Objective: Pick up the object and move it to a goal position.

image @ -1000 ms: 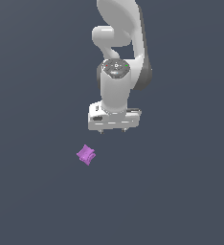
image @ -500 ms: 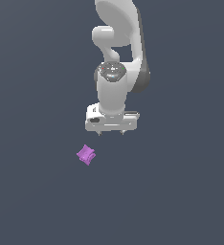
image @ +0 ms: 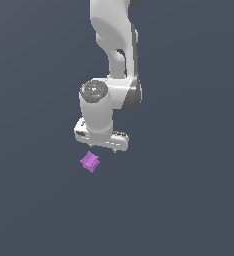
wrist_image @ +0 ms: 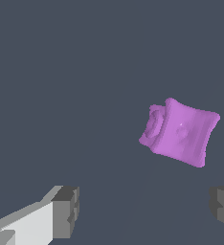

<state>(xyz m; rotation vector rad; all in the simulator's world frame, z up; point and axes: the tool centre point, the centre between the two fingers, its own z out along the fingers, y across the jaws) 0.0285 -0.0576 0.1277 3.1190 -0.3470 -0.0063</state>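
The object is a small bright purple block with notched edges point(image: 90, 161), lying on the flat dark grey floor. In the wrist view it shows large point(wrist_image: 179, 131), with a round boss on one side. My white gripper point(image: 103, 146) hangs just above the block and a little toward the exterior view's right of it, not touching it. In the wrist view the gripper point(wrist_image: 145, 210) is open, with its two dark finger pads point(wrist_image: 66, 212) far apart and nothing between them. The block sits beyond the fingertips, off to one side of the gap.
The white arm point(image: 114, 55) rises behind the gripper toward the top of the exterior view. A plain dark grey floor point(image: 189, 200) lies all around.
The arm has come down and toward the exterior view's left, bringing the gripper close above the purple block. The block has not moved.
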